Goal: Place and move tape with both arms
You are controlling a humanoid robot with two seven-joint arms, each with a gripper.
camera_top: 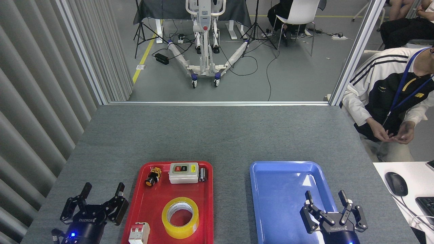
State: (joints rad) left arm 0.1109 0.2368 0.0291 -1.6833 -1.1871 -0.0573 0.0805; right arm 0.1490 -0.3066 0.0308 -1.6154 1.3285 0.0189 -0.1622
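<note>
While the grey felt-like table (210, 135) fills most of the head view, its far edge meets a metal frame, and behind this frame there is a grey floor with black cables, tripods, a white wheeled stand (205, 40) and a white chair (298, 17). On the left side stands a wall of grey vertical slats (40, 84). At the right edge a person (390, 95) in a white and black jacket with a blue lanyard sits with both hands together, and near this person is a white desk (412, 189) with a black mouse (396, 183). Two trays lie on the table side by side but apart: a red tray (135, 203) and a blue tray (271, 203). The tape (180, 217) lies flat in the near half of the red tray, with its hole upward. In the same tray are a white switch box (183, 173) with a yellow label that I cannot read, a small yellow and black button part (153, 176), a small dark cylinder (203, 174) and a white breaker (139, 233) at the near corner. The left gripper (102, 196) is over the table just left of the red tray, fingers spread and holding nothing; "ROBOTIQ" is written on it. The right gripper (327, 200) is over the blue tray's near right part, also spread and empty, with the same word.
</note>
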